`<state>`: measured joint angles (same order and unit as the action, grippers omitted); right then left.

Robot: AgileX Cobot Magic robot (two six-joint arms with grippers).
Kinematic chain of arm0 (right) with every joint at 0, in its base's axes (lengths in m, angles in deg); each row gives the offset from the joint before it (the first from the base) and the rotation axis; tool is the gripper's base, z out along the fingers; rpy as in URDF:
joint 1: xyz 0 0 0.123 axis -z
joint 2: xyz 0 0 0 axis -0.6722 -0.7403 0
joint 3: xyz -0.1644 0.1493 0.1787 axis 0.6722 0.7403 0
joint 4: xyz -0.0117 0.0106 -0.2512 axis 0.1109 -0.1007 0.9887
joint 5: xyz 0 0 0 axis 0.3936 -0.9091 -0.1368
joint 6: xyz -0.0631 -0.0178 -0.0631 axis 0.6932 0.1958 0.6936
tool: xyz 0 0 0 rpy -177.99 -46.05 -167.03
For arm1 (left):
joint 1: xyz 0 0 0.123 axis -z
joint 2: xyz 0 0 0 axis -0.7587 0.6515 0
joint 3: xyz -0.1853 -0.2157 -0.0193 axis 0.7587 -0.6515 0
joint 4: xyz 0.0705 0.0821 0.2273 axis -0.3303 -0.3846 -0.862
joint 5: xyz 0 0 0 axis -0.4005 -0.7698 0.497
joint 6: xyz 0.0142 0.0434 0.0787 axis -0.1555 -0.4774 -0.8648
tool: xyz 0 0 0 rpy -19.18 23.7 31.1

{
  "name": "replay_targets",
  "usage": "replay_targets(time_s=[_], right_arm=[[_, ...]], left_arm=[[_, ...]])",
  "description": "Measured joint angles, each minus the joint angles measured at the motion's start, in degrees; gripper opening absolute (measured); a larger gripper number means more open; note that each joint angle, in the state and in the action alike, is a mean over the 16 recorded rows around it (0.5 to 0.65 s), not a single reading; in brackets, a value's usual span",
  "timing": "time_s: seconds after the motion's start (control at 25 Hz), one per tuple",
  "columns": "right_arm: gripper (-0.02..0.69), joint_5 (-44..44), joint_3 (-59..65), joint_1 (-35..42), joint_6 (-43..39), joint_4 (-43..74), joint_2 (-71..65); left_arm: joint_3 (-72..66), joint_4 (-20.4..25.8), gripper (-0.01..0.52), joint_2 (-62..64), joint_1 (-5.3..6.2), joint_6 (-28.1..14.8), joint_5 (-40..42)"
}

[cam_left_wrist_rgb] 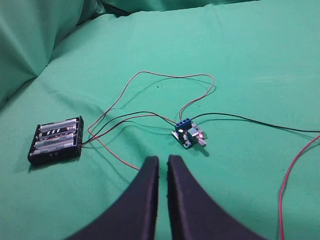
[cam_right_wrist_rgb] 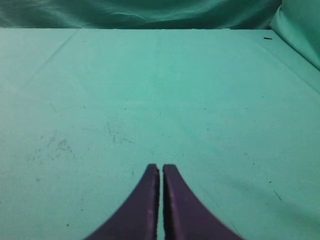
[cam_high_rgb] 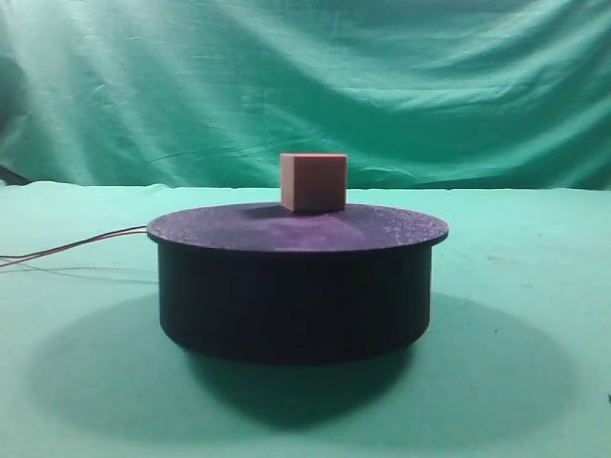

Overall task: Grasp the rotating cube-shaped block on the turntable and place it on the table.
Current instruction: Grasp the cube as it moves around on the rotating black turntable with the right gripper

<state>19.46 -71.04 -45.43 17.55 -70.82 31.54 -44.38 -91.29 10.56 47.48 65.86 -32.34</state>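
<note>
A small pinkish-tan cube-shaped block [cam_high_rgb: 313, 181] sits on the far side of the black turntable [cam_high_rgb: 296, 286], which stands on the green table [cam_high_rgb: 535, 286]. Neither gripper shows in the exterior high view. In the left wrist view my left gripper [cam_left_wrist_rgb: 163, 159] is shut with nothing between its dark fingers, hovering over the cloth near a small circuit board. In the right wrist view my right gripper [cam_right_wrist_rgb: 161, 167] is shut and empty above bare green cloth. The block and turntable are out of both wrist views.
Thin red wires [cam_high_rgb: 76, 246] run left from the turntable. Under the left gripper lie a black battery holder [cam_left_wrist_rgb: 56, 140], a small circuit board [cam_left_wrist_rgb: 189, 135] with a blue terminal block, and looping red and black wires [cam_left_wrist_rgb: 295, 165]. A wrinkled green backdrop [cam_high_rgb: 305, 76] closes the rear.
</note>
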Motion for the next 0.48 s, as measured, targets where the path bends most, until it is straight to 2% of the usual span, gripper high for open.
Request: replay_targets(time_s=[0.48], right_arm=[[0.000, 3.1, 0.0, 0.0, -1.1, -3.2, 0.0]], left_arm=[[0.0, 0.0, 0.000, 0.0, 0.00, 0.0, 0.0]])
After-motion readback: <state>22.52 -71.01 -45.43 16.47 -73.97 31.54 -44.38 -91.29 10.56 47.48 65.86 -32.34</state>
